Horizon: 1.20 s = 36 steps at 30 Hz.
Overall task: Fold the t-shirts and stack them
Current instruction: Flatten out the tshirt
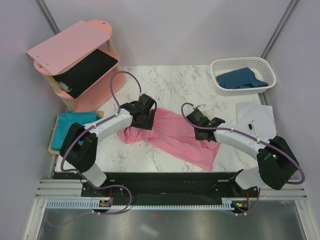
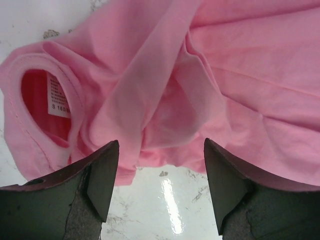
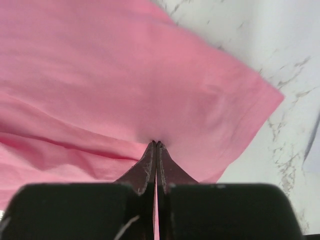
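White marbled table, pale lilac walls, pink shelf unit at the far-left corner

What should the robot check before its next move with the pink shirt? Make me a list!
1. Right claw shut on the pink t-shirt: ok.
2. Left claw gripping the shirt too: not ok, it is open by the collar.
3. Shirt lying flat: not ok, bunched at the collar end.
4. How much cloth the right claw pinches: cannot tell.
5. Other shirts out of the way: ok, teal t-shirt at the table's left edge, dark blue t-shirt in the white basket.
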### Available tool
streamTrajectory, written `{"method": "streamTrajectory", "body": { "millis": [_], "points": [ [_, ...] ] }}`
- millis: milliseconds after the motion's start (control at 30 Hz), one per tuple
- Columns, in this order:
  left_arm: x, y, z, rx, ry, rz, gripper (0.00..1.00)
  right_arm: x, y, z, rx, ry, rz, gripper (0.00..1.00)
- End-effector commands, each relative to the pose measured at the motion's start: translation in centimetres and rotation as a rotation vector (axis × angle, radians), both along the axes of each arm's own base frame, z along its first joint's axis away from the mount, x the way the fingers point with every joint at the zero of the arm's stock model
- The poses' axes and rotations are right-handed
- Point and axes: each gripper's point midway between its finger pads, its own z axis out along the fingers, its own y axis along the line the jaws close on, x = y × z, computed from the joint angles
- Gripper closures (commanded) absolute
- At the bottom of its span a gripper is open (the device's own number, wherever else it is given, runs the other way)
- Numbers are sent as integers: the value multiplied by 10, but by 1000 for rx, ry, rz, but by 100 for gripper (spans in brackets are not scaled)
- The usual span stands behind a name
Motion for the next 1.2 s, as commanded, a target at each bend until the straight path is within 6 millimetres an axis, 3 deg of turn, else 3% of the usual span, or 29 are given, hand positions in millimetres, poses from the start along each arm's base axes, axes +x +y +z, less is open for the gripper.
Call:
{"method": "streamTrajectory", "body": {
  "millis": [0, 200, 500, 633, 733, 1167],
  "points": [
    [25, 16, 7, 53, -38, 112, 25, 22, -5, 41, -35, -131, -15, 100],
    [41, 46, -2, 68, -9, 190, 27, 41, -7, 50, -99, -184, -12, 100],
    [60, 70, 8, 114, -41, 224, 27, 72, -6, 58, -152, -225, -22, 100],
    [63, 80, 7, 121, -31, 269, 27, 77, -10, 56, -166, -222, -26, 100],
    [64, 77, 12, 96, -42, 263, 28, 79, -13, 55, -163, -225, -32, 100],
    [67, 110, 6, 111, -13, 384, 24, 78, -16, 48, -153, -204, -18, 100]
  ]
}}
